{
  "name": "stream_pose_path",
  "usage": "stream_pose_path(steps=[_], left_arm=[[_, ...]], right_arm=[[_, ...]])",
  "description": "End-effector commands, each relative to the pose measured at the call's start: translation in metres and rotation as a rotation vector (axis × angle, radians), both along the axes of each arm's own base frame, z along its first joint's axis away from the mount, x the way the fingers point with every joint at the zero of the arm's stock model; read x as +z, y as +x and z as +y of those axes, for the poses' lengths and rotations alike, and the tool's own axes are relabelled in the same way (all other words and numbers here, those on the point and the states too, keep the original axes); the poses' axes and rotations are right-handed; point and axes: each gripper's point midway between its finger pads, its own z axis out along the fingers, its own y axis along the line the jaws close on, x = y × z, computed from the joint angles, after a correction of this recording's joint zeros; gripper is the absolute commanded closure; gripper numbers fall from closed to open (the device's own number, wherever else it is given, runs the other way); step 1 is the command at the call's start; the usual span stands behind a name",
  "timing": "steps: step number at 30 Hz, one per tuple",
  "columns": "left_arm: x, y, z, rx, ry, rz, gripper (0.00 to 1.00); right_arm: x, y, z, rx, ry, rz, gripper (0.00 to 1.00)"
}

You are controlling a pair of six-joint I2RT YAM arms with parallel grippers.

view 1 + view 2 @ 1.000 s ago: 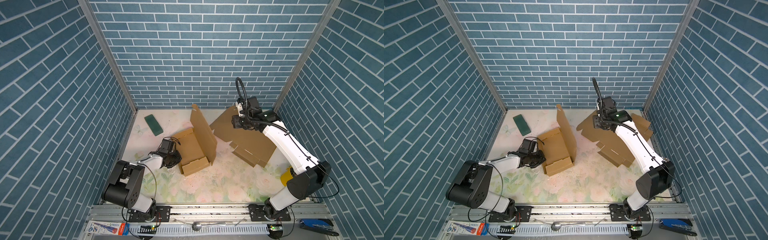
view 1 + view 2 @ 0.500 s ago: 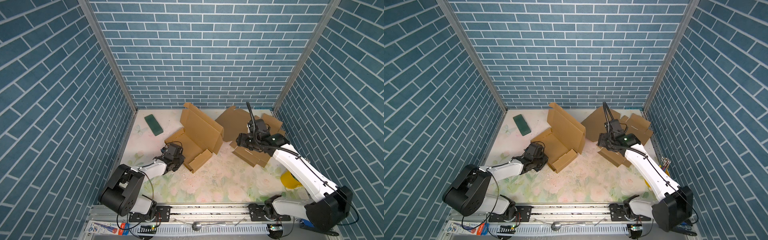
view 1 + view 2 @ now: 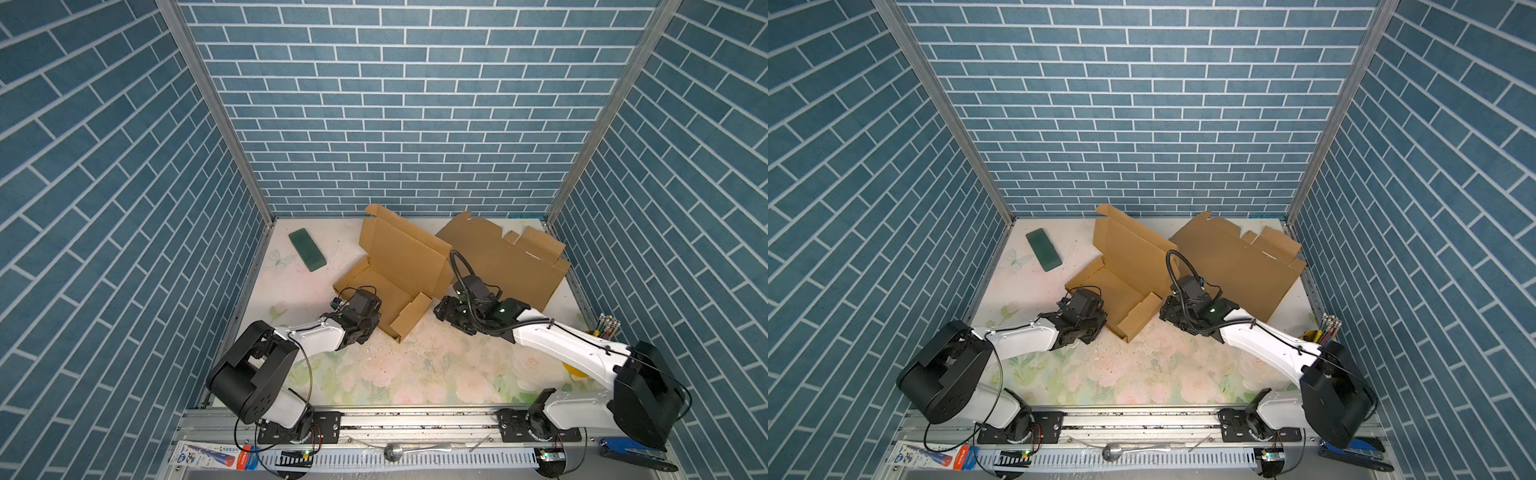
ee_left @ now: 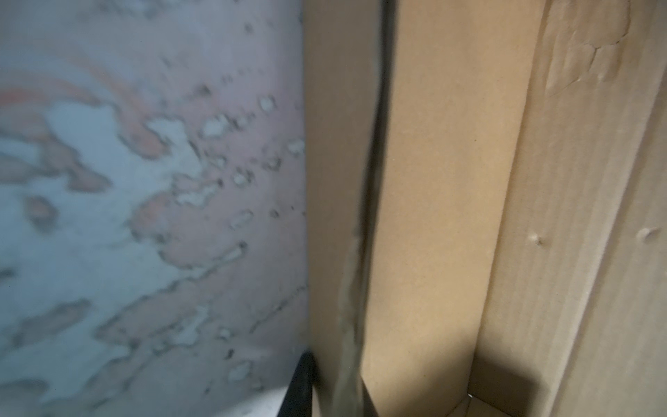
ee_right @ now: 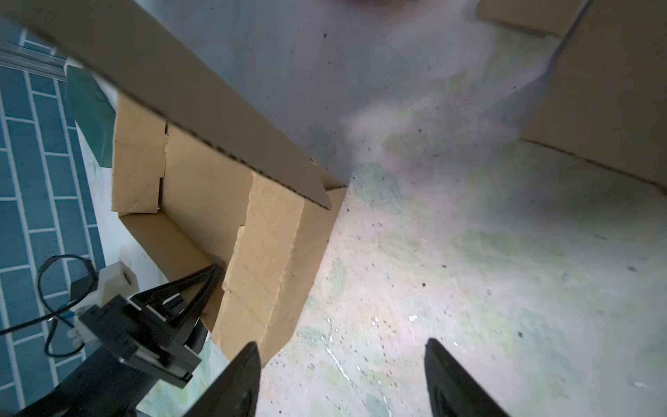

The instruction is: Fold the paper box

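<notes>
Left arm low, left gripper (image 5: 214,269) seemingly pinched on box (image 3: 399,257) wall, right gripper (image 5: 343,379) low beside box flap, jaws spread, empty, cardboard sheet (image 3: 507,266) behind it, green block (image 3: 307,250) apart.

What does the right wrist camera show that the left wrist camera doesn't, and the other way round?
Only the right wrist view: the open right gripper, the green block, the flat cardboard sheet and the blue brick wall. Only the left wrist view: a close look at a crumpled patch of cardboard. Both: the paper box, the flowered table and the left gripper pinching the box's wall.
</notes>
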Motion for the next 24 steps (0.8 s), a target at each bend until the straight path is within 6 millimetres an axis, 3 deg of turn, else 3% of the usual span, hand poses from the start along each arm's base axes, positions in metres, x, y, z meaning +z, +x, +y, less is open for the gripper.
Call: stream_pose_path(steps=[1,6,13,18,24], left_arm=[[-0.002,-0.003,-0.007,0.006,-0.003,0.016,0.82],[0.001,-0.005,-0.009,-0.004,-0.013,0.009,0.78],[-0.001,-0.006,-0.017,-0.033,-0.042,0.005,0.77],[0.002,-0.006,-0.019,-0.046,-0.048,-0.004,0.77],[0.003,-0.005,-0.022,-0.059,-0.055,-0.006,0.76]], right_arm=[[0.013,0.019,0.026,-0.064,0.087,-0.049,0.28],[-0.012,0.018,0.033,-0.110,0.068,-0.016,0.29],[-0.029,0.024,0.052,-0.119,0.070,-0.021,0.29],[-0.046,0.026,0.052,-0.131,0.030,-0.006,0.32],[-0.047,0.030,0.051,-0.124,-0.005,-0.018,0.35]])
